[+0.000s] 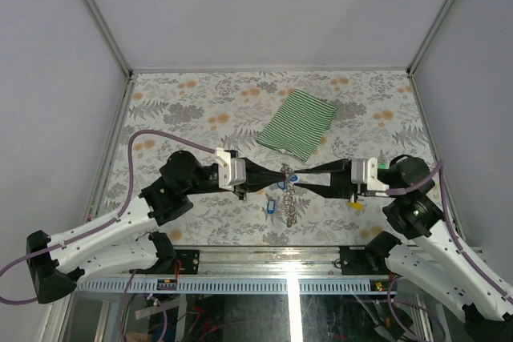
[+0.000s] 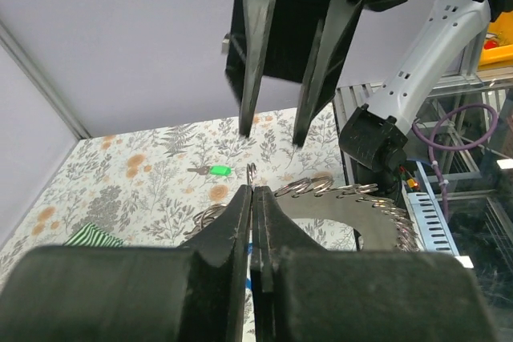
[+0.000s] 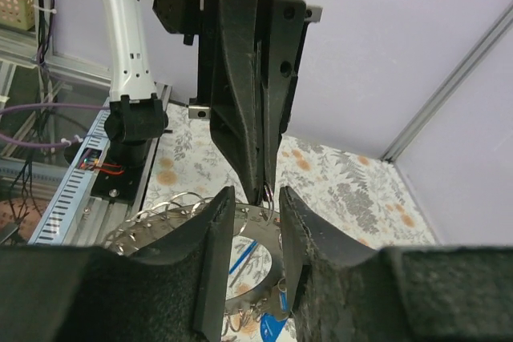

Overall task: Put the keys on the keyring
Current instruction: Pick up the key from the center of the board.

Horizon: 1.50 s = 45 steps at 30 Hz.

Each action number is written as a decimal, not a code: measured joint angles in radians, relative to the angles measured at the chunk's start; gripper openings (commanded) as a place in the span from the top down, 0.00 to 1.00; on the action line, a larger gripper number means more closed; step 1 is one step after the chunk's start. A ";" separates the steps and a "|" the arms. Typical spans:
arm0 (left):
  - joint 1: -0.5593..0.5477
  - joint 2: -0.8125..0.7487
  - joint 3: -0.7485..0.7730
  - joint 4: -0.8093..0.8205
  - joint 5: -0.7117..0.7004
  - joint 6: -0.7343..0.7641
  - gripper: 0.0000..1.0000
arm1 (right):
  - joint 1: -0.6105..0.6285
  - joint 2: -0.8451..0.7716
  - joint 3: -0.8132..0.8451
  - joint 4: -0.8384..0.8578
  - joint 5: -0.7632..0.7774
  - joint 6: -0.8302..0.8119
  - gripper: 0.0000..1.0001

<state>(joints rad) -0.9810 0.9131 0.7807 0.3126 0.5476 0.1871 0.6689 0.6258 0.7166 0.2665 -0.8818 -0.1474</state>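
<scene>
The keyring, a flat grey ring plate edged with small metal loops, hangs between both arms at the table's middle. My left gripper is shut on one small loop at its rim, and the left wrist view shows that loop poking out above its tips, with the keyring to the right. My right gripper stands open, its fingers either side of the left gripper's tip and above the keyring. A blue key dangles from the ring. Another blue key and a yellow key show in the top view.
A green-and-white striped cloth lies behind the grippers. A small green key tag rests on the floral table cover. Metal frame posts and white walls enclose the table, and the rail with the arm bases runs along the near edge.
</scene>
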 measured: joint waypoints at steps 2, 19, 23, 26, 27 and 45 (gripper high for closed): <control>0.000 -0.010 -0.009 0.000 -0.011 0.009 1.00 | 0.000 -0.022 0.003 -0.012 0.010 -0.004 0.63; 0.000 -0.071 0.016 -0.231 -0.142 0.308 1.00 | 0.002 -0.119 -0.044 -0.166 0.256 -0.023 0.64; 0.000 -0.119 0.021 -0.303 -0.237 0.309 1.00 | 0.002 -0.040 -0.010 -0.296 0.372 0.097 0.59; 0.000 -0.163 0.022 -0.352 -0.301 0.293 1.00 | 0.002 0.051 0.010 -0.363 0.420 0.199 0.57; 0.000 -0.177 0.024 -0.374 -0.327 0.286 1.00 | 0.002 0.076 0.010 -0.377 0.427 0.230 0.57; 0.000 -0.278 0.055 -0.558 -0.443 0.164 1.00 | 0.002 0.782 -0.043 -0.305 0.364 0.549 0.48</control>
<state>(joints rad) -0.9813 0.6353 0.8352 -0.2451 0.1047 0.3515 0.6712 1.4075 0.6735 -0.0383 -0.5182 0.4019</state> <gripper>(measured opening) 0.011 0.510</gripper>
